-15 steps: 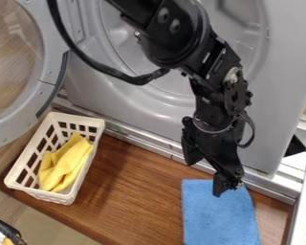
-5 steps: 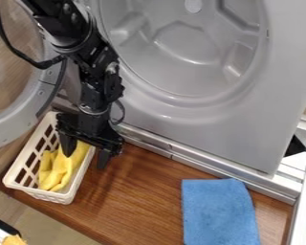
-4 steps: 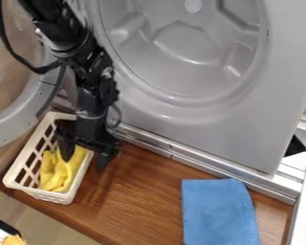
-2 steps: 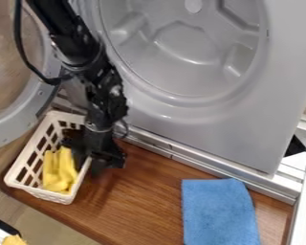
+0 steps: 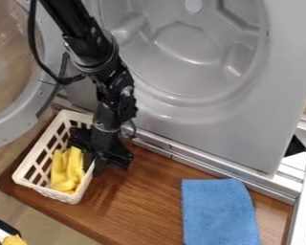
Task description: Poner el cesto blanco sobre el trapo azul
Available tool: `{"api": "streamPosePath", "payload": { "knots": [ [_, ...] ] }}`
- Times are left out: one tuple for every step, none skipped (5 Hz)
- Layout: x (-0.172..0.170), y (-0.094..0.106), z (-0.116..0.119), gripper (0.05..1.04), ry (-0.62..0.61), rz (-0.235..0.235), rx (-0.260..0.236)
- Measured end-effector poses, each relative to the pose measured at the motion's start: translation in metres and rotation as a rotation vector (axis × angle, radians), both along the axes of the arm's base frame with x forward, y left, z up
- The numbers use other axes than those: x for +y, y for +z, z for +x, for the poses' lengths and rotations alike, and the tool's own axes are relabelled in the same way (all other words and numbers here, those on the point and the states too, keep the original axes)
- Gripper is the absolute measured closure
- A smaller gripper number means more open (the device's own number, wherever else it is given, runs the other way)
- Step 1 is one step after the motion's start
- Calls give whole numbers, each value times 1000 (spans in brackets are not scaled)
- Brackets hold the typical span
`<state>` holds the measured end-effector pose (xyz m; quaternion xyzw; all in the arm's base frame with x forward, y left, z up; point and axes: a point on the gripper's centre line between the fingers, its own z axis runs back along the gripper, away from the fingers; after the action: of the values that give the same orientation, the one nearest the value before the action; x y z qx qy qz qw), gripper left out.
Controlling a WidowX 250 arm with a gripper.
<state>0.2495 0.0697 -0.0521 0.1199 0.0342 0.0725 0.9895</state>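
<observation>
The black gripper (image 5: 93,167) is low at the right long wall of the white basket (image 5: 43,192), in the left part of the view. One finger is inside the basket and the other outside, with the wall pinched between them. A yellow cloth (image 5: 67,173) lies in the basket, and the gripper hides part of the rim. On the wooden board at the lower right, the blue cloth (image 5: 219,210) lies flat, apart from the basket.
Brown wooden board (image 5: 146,206) extends between basket and blue cloth. Behind it rises a grey machine front (image 5: 206,124) with a metal rail (image 5: 181,160) along its foot. An open round door (image 5: 44,91) stands at the left, and a white edge (image 5: 303,201) at the right.
The gripper went from above the blue cloth leftward to the basket, lowered around its right wall and closed on it. Since the last earlier frame, basket and yellow cloth have shifted slightly right with it.
</observation>
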Motion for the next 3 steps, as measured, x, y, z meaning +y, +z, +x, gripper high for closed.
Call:
{"api": "streamPosePath", "payload": {
  "knots": [
    [-2,8,-1,988,-4,0,-1],
    [-8,30,4,988,-25,13,-36],
    [-30,50,8,993,-60,18,-65]
  ]
}}
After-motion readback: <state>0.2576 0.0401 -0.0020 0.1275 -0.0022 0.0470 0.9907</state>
